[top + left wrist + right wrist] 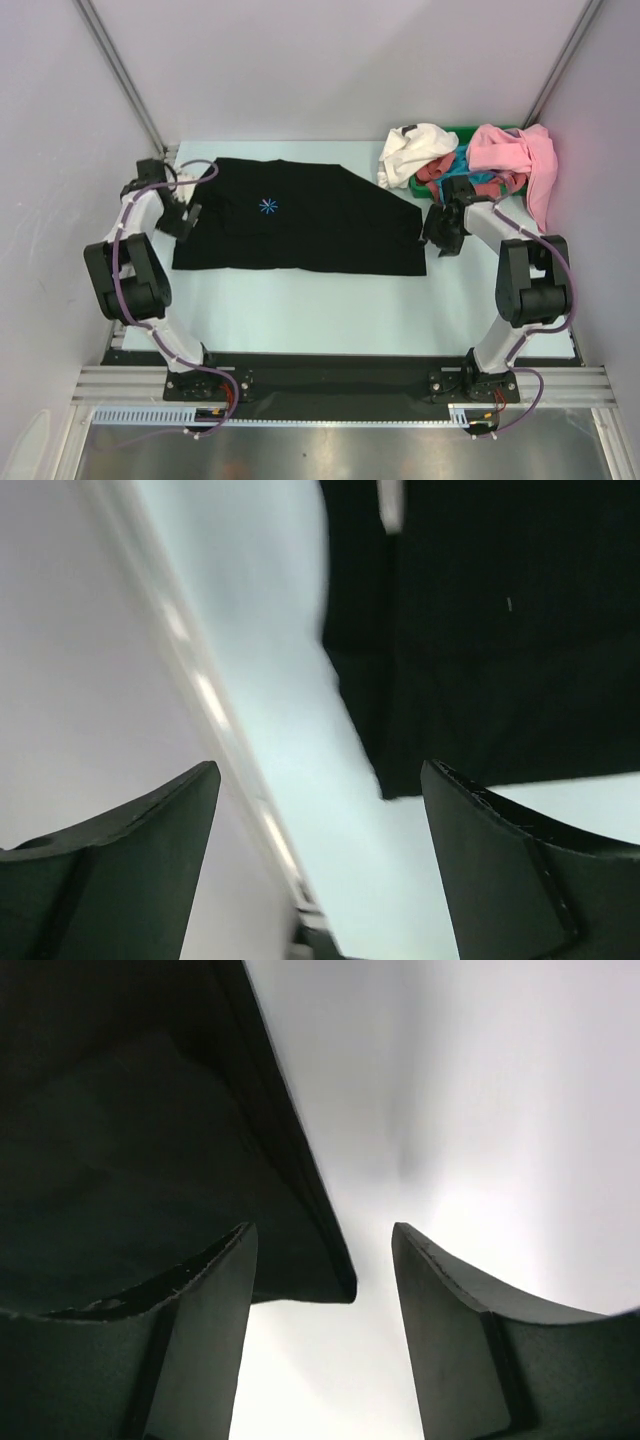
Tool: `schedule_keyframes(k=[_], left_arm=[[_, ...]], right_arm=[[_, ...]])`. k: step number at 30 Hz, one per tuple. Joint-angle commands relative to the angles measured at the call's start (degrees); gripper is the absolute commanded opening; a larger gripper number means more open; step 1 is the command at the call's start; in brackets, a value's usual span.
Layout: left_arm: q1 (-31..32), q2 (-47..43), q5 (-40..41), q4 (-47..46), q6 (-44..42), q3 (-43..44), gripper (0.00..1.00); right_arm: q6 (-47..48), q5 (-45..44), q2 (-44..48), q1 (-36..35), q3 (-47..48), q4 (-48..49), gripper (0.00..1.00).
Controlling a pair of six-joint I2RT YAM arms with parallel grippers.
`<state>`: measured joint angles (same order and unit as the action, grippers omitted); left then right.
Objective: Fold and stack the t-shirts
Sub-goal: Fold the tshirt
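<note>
Fingers (120,870) of the left gripper (320,770) are filling the bottom of the left wrist view, standing wide apart with nothing between them. That gripper is hovering open just past the left edge of the black shirt (300,225), with bare table (300,300) and a side wall showing beneath it. The right gripper (322,1230) is also standing open and gripping nothing. It is hanging over the shirt's right edge, and a corner of the black cloth is lying flat under the gap between its fingers.

The black shirt is lying spread across the middle of the table between the two grippers. Its near edge is running straight, its far right side is slanting, and its light-blue starburst (268,206) is facing up left of centre.

At the far right corner a green bin (462,129) is holding the other shirts in a loose heap. The white one (415,150) is spilling over the left rim, and the pink one (510,150) is draping over the right. Bits of red (433,172) and teal (472,180) are showing between them.
</note>
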<state>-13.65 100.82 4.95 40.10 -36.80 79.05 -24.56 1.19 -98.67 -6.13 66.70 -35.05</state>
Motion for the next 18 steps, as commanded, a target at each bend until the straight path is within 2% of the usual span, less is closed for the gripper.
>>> schedule_keyframes(k=[1,11,14,15,17,18], left_arm=[[-2.1,0.3,-4.0,3.5,6.4,-3.3,0.88],[-3.8,5.4,-8.6,0.2,10.6,-5.3,0.87],[-3.3,8.3,-12.0,1.3,13.1,-3.8,0.83],[-3.0,9.4,-12.9,1.5,13.5,-3.8,0.82],[-2.1,9.8,-13.7,0.8,14.1,-4.9,0.71],[-1.9,10.2,-13.8,0.6,14.2,-5.2,0.6]], right_arm=[[-1.9,4.3,0.2,-0.5,-2.2,0.3,0.6],[-3.0,6.0,3.4,-2.0,-9.8,0.6,0.61],[-3.4,7.9,2.6,-2.0,-10.8,2.3,0.53],[-3.4,8.1,2.3,-2.0,-10.9,2.8,0.41],[-3.7,8.1,2.4,-2.0,-11.1,3.9,0.29],[-3.9,8.4,2.7,-1.9,-11.5,4.3,0.19]])
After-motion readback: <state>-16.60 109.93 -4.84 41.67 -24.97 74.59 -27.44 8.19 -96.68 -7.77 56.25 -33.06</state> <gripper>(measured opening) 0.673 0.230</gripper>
